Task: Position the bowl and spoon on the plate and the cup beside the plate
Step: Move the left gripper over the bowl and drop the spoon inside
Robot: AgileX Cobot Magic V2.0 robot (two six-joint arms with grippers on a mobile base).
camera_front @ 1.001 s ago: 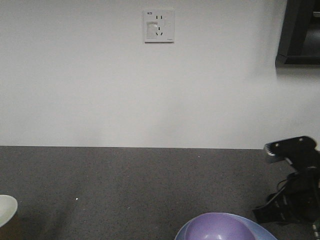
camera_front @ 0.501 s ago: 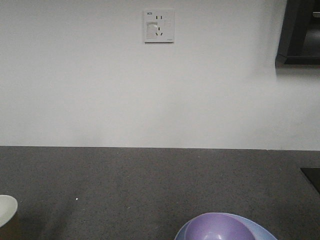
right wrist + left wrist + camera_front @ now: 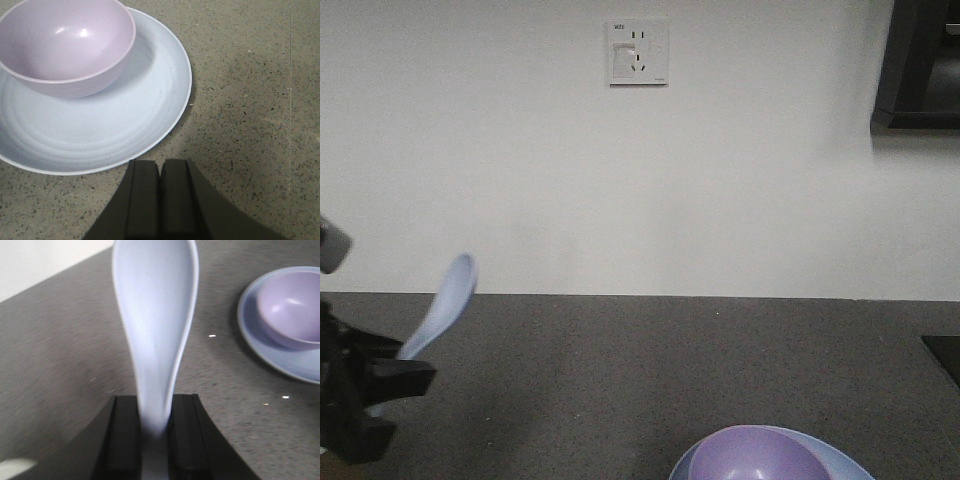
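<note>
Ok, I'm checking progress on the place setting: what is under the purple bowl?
The bowl rests on the blue-grey plate, with bare plate showing beside it. The patch directly beneath the bowl is covered, so nothing there can be checked.

Dark grey speckled desk (image 3: 620,380), matte, meeting a white wall (image 3: 520,180) at the back. Looks tan with dark flecks in right wrist view. Lying directly on it: one round pale blue-grey plate (image 3: 125,125) with faint concentric ridges, flat, low and right of centre in front view, casting a shadow along its right rim.
</note>
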